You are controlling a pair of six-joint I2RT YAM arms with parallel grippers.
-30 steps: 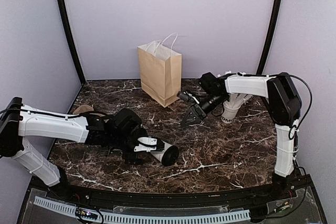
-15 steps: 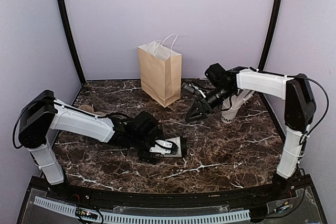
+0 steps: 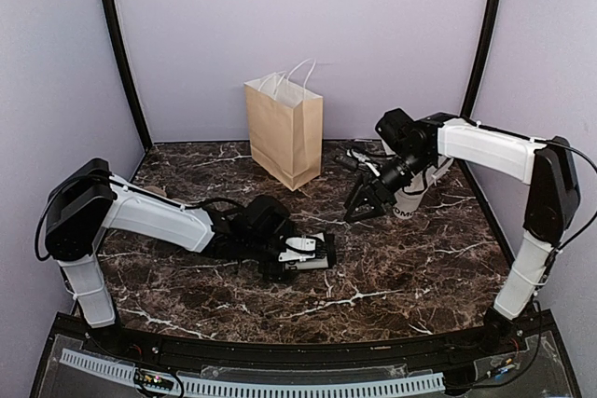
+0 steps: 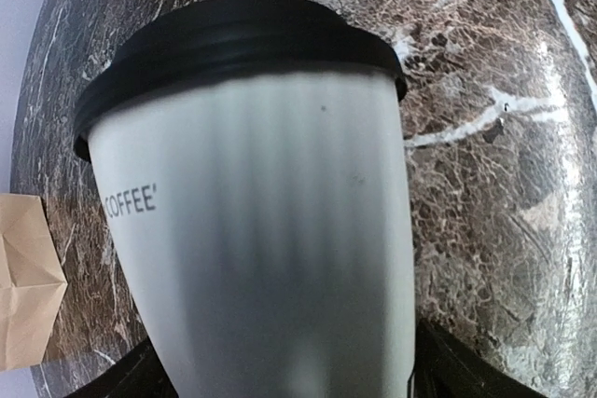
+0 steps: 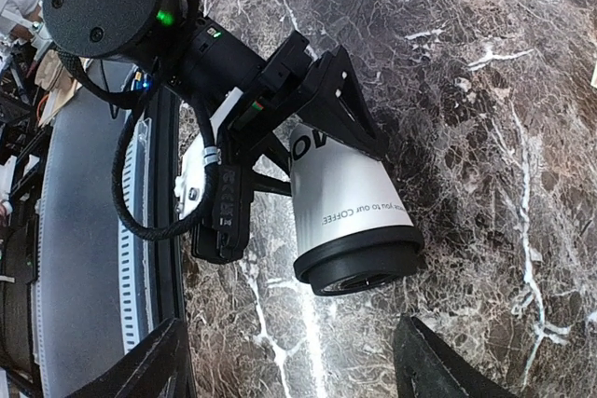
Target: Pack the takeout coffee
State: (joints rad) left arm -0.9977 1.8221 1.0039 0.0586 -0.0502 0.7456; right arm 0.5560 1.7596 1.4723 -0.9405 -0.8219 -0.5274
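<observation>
Two robot arms reach out over the dark marble worktop (image 3: 420, 267). The left gripper (image 5: 317, 146) is wide open and closing around the takeout coffee cup (image 5: 350, 198). The cup is out in the middle of the worktop, a bit closer to the near edge than to the far edge. It is tipped over on its side between the fingers, and its black lid (image 5: 359, 258) points toward the right edge. I cannot tell if the cup touches the marble or hangs just above it.

From the left wrist camera the white cup fills most of the view. The word "COFFEE" is printed on its side, and the lid is at the far end.

The right gripper (image 3: 359, 210) is up in the air, between the middle and the right edge. Its two fingers (image 5: 154, 361) are spread wide apart and hold nothing. It is near the coffee cup but not touching it, and its camera looks down on the cup and the left gripper.

A brown paper bag (image 3: 284, 132) with white handles stands upright near the middle of the far edge. A second white cup (image 3: 408, 202) stands close to the right edge, partly hidden behind the right arm. A scrap of brown paper (image 4: 26, 286) lies flat near the left edge
</observation>
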